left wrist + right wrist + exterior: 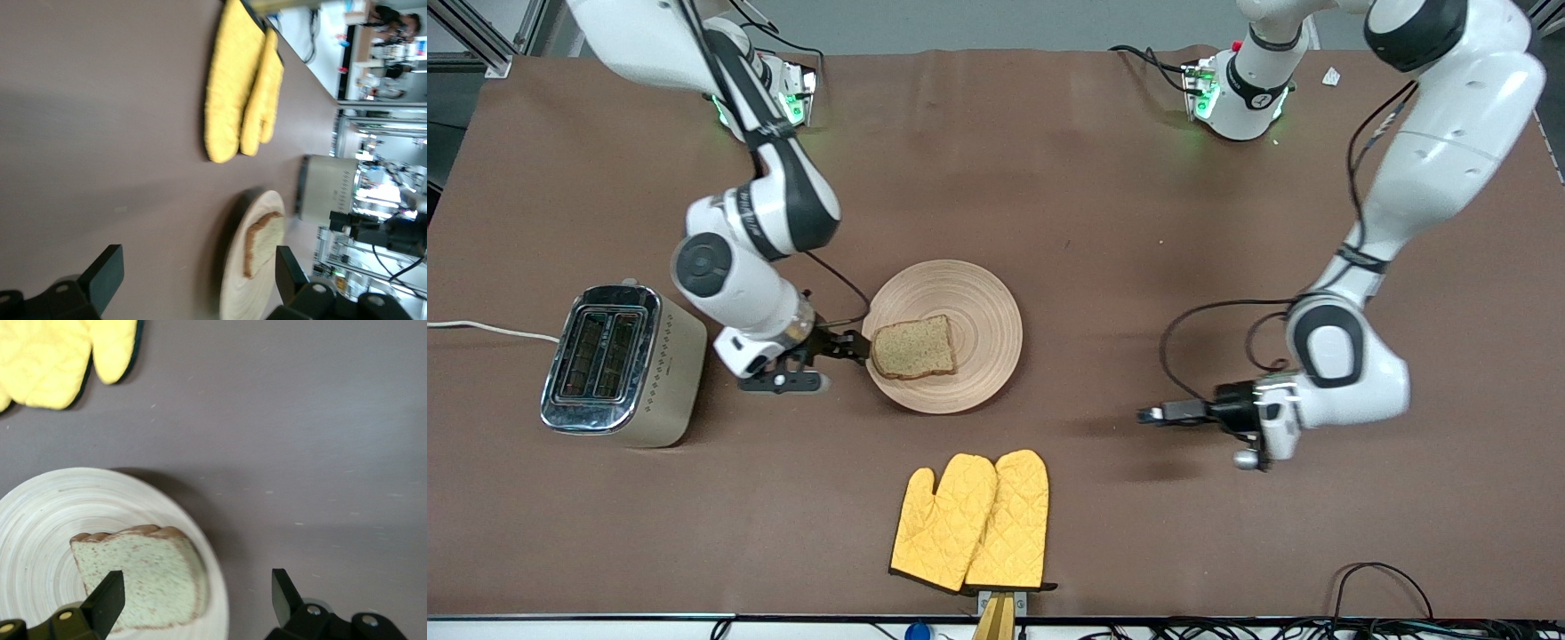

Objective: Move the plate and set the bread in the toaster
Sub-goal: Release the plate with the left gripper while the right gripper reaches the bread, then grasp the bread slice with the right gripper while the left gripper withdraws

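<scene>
The right end effector [857, 346], fingers spread, sits at the round wooden plate's [987, 302] rim beside the brown speckled bread slice [914, 348], while the left end effector [1149, 414], also spread, moves well apart.

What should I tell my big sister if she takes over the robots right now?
Right gripper: open, at the plate's rim on the toaster's side, right by the bread.
Left gripper: open, holding nothing, moving over bare table toward the left arm's end.
Bread lies on the plate mid-table. Toaster stands toward the right arm's end, slots empty.
Done: nothing seen with the bread.
Left: grab the bread and drop it in a slot.
</scene>
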Controlling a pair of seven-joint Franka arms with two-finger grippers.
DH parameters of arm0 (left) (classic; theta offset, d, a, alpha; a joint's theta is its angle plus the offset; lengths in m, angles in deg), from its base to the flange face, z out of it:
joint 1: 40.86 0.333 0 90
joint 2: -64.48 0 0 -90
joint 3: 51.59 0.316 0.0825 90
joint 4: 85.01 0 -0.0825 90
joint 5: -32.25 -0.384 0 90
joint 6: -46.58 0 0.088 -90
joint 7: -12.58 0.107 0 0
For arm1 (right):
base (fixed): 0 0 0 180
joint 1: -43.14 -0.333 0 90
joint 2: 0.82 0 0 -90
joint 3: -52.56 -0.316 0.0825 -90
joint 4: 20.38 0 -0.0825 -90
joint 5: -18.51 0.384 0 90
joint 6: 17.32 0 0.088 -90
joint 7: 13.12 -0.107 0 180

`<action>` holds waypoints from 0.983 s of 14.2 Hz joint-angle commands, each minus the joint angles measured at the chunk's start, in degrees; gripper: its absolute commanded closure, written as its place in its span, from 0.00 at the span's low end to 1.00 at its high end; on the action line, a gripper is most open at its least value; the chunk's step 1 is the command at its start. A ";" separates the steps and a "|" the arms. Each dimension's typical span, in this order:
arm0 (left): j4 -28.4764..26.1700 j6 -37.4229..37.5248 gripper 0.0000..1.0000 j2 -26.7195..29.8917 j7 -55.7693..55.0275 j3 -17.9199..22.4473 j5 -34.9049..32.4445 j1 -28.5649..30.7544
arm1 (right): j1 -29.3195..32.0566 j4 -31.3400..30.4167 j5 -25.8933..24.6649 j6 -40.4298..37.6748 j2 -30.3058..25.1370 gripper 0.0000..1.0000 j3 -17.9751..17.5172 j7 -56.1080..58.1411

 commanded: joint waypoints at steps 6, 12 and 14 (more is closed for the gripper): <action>2.61 24.02 0.00 16.84 -14.56 1.11 -19.26 11.90 | -4.60 -3.40 0.77 5.84 2.87 0.29 0.67 -2.44; 2.71 34.85 0.00 31.69 -31.01 0.50 -25.42 11.73 | -4.69 -4.99 0.51 7.08 2.78 0.46 0.67 -2.17; 2.36 38.35 0.00 36.70 -30.85 2.16 -27.44 9.02 | -4.60 -5.78 0.42 7.78 2.78 0.48 0.76 -2.08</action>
